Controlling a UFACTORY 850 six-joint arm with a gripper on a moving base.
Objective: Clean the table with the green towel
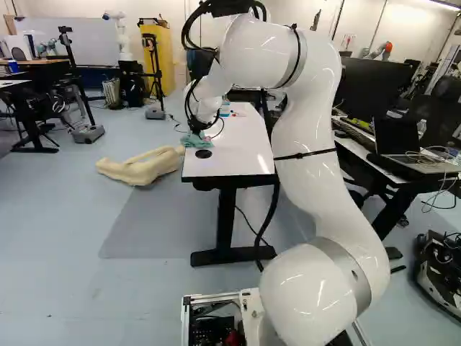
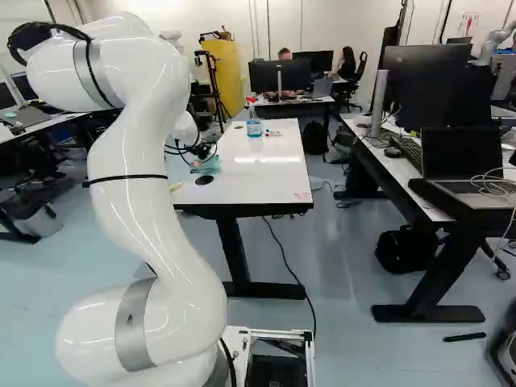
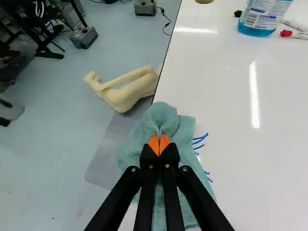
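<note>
In the left base view my gripper (image 1: 195, 130) is down at the near left part of the white table (image 1: 241, 157). The wrist view shows the gripper (image 3: 159, 144) shut, its orange pads pinching the green towel (image 3: 166, 117). Bunched at the fingertips, the towel spreads beneath the fingers and hangs over the table's side edge. Blue pen marks (image 3: 199, 141) show on the tabletop right beside the cloth; whatever lies under it is hidden.
A bottle of blue liquid (image 2: 254, 125) and markers (image 3: 294, 34) stand or lie farther along the table. A round black disc (image 1: 203, 153) is near its close end. Beside it on the floor lies a cream mannequin-like form (image 1: 142, 166). Another robot (image 1: 121, 36) stands far back.
</note>
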